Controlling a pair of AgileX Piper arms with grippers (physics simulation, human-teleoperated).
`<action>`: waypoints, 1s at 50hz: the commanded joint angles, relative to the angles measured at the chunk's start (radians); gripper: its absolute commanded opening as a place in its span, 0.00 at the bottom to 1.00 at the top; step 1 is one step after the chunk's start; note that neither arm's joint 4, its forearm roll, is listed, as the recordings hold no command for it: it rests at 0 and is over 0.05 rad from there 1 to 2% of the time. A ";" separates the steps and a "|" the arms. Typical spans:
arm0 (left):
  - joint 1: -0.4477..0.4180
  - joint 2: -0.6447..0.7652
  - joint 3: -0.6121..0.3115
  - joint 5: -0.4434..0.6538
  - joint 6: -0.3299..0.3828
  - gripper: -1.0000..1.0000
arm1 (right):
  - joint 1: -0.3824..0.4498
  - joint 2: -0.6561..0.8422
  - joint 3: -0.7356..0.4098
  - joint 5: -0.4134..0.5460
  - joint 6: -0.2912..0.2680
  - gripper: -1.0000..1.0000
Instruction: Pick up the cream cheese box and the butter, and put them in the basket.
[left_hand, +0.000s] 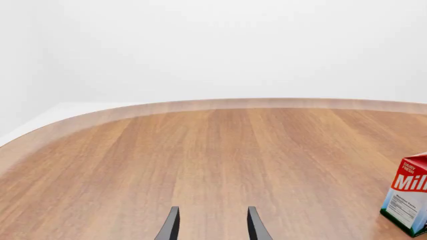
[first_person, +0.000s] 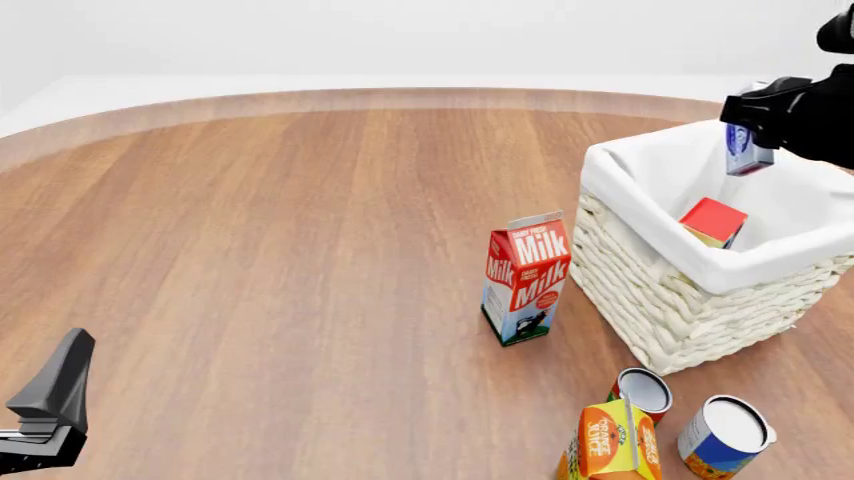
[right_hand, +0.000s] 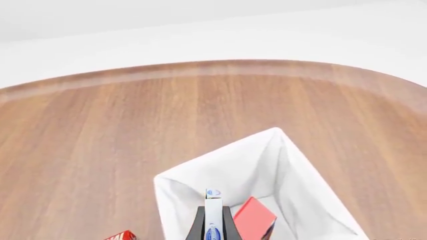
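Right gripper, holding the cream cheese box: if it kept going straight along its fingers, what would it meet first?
Most likely the basket: the right gripper, shut on the cream cheese box, points down into its lined inside, with the butter just beside that line. Depth is unclear, so liner or butter could come first.

Counter (first_person: 267, 250): wood-grain top with a curved far edge and a lighter band along the rim. Standing directly on it, all on the right side: the basket (first_person: 667, 300), white wicker with a cloth liner; a red Milk carton (first_person: 527, 280) upright just beside the basket's left wall, not clearly touching; nearer the front edge, an orange juice carton (first_person: 611, 445) with two cans, one (first_person: 643, 392) behind it and one (first_person: 723, 435) to its right, close together.
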 joint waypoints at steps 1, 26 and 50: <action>0.000 0.000 0.000 0.000 0.000 1.00 | -0.013 0.008 -0.014 0.001 0.000 0.00; 0.000 0.000 0.000 0.000 0.000 1.00 | -0.009 -0.003 0.042 -0.021 -0.008 0.00; 0.000 0.000 0.000 0.000 0.000 1.00 | 0.000 0.011 0.057 -0.028 -0.020 0.00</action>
